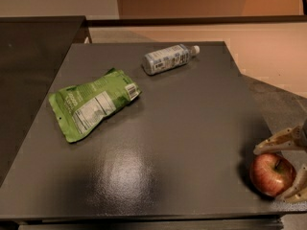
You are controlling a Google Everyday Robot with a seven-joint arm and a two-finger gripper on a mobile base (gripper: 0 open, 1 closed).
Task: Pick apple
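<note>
The bench has a dark grey, finely speckled top with a soft sheen, and light glares off it near the front edge. The green pouch looks like crinkled, glossy plastic film. The bottle is clear plastic with a pale, matt label. At the bench's front right corner, the pincer has dull beige, plastic-looking fingers spread around the smooth, glossy-skinned apple.
</note>
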